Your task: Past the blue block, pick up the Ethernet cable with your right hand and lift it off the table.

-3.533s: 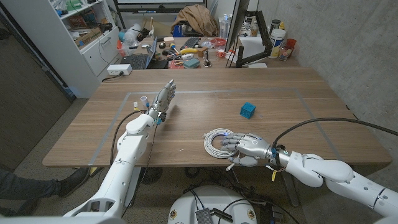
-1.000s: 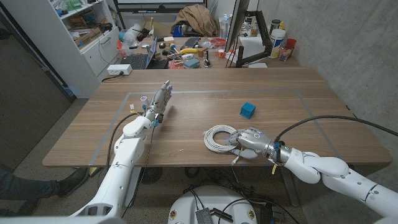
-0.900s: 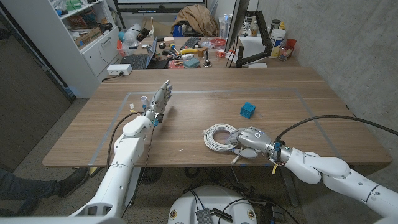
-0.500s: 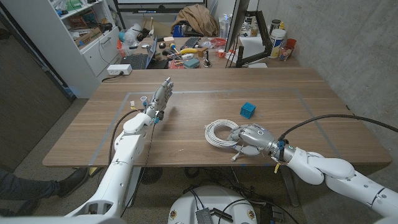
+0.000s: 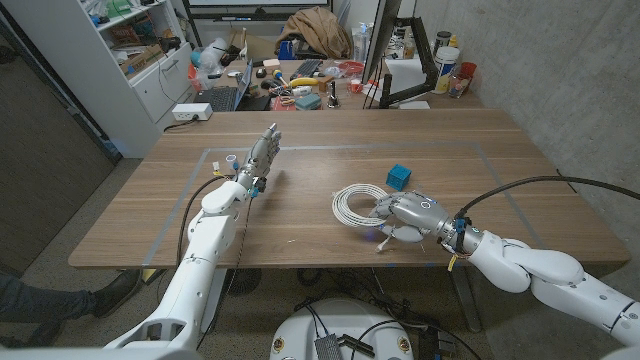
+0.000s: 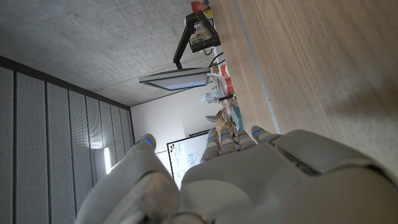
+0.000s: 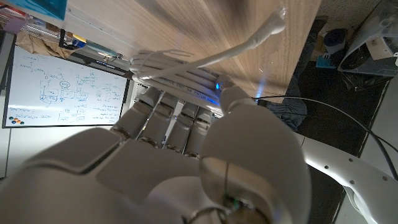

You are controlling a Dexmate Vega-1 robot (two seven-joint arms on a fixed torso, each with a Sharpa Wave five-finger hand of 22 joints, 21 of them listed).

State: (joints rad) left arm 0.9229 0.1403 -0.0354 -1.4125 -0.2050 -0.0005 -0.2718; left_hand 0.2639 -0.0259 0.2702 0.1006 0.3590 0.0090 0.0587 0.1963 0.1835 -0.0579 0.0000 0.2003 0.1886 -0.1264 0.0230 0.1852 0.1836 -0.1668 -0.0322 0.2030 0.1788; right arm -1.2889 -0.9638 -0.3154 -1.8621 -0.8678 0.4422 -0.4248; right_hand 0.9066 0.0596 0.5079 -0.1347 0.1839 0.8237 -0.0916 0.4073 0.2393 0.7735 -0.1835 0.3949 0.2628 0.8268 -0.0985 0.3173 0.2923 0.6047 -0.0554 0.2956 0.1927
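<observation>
While its fingers [image 5: 392,207] clasp the coiled white Ethernet cable [image 5: 352,203], the right hand [image 5: 412,215] nears the blue block [image 5: 399,177].

White coiled Ethernet cable [image 5: 357,203] beside small blue block [image 5: 399,177].

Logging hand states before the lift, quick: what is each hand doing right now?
Left hand: open, holding nothing, fingers extended over the wooden table.
Right hand: fingers closed on the coiled white Ethernet cable.
</observation>
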